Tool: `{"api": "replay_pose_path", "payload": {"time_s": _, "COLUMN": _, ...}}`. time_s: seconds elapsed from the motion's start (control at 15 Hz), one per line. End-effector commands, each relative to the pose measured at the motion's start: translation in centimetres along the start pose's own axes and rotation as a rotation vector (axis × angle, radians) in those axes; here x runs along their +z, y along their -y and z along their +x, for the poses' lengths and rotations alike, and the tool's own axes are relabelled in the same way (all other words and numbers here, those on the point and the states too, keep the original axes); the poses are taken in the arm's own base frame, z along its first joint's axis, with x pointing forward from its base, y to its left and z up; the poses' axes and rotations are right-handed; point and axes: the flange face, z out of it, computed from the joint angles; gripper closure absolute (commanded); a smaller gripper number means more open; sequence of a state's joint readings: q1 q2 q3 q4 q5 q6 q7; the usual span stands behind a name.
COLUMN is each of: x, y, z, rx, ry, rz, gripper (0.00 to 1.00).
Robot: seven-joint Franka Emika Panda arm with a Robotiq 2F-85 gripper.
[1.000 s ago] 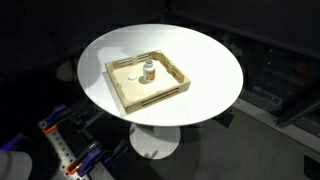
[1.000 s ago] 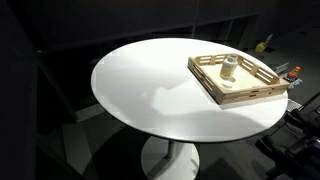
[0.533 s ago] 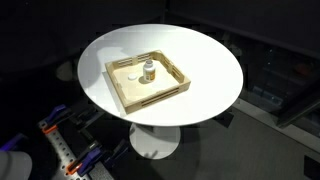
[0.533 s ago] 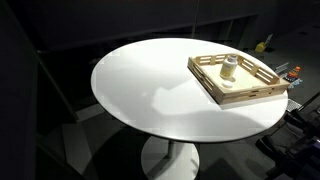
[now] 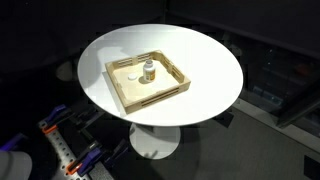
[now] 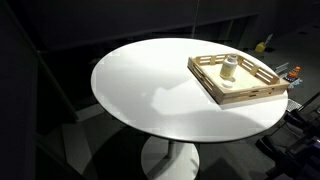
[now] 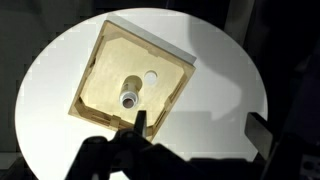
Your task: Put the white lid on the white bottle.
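The white bottle (image 5: 149, 71) stands upright and uncapped inside a wooden tray (image 5: 152, 100) on a round white table (image 5: 205, 70). The white lid (image 5: 133, 77) lies flat on the tray floor beside it, apart from the bottle. In the wrist view I look down on the bottle's open top (image 7: 128, 100), the lid (image 7: 151, 75) and the tray (image 7: 92, 72). My gripper (image 7: 200, 128) is open and empty, high above the table, beside the tray. The bottle (image 6: 229, 67) and tray (image 6: 245, 97) also show in an exterior view. The gripper is out of both exterior views.
The tray sits off-centre on the table (image 6: 150, 85), which has a single pedestal foot (image 5: 153, 143). Dark floor surrounds it. Blue and orange equipment (image 5: 70, 150) sits low beside the table. A yellow object (image 6: 262, 45) lies behind it.
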State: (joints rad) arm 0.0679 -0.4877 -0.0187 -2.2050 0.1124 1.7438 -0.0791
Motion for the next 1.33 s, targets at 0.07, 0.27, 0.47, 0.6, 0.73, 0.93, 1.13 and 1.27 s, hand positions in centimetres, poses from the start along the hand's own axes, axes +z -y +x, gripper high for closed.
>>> {"api": "replay_pose_path", "payload": {"time_s": 0.07, "x": 1.2, "y": -0.4, "z": 1.7, "rx": 0.045, "ry": -0.004, "rz": -0.020, "gripper": 0.00}}
{"api": "replay_pose_path", "payload": {"time_s": 0.27, "x": 3.4, "y": -1.2, "z": 2.9, "rx": 0.070, "ry": 0.004, "rz": -0.034, "gripper": 0.00}}
{"api": "replay_pose_path", "payload": {"time_s": 0.47, "x": 7.1, "y": -1.8, "z": 3.9, "rx": 0.096, "ry": 0.018, "rz": -0.052, "gripper": 0.00}}
{"api": "replay_pose_path", "payload": {"time_s": 0.6, "x": 9.9, "y": -2.0, "z": 4.4, "rx": 0.111, "ry": 0.024, "rz": -0.073, "gripper": 0.00}}
{"api": "replay_pose_path", "payload": {"time_s": 0.73, "x": 12.9, "y": -2.0, "z": 4.5, "rx": 0.132, "ry": 0.036, "rz": -0.101, "gripper": 0.00}}
{"api": "replay_pose_path", "payload": {"time_s": 0.93, "x": 17.5, "y": -1.9, "z": 4.4, "rx": 0.174, "ry": 0.037, "rz": -0.128, "gripper": 0.00}}
{"api": "replay_pose_path", "payload": {"time_s": 1.13, "x": 21.3, "y": -2.3, "z": 4.5, "rx": 0.225, "ry": 0.048, "rz": -0.133, "gripper": 0.00}}
{"api": "replay_pose_path", "payload": {"time_s": 1.27, "x": 23.0, "y": -2.9, "z": 4.8, "rx": 0.265, "ry": 0.068, "rz": -0.116, "gripper": 0.00}}
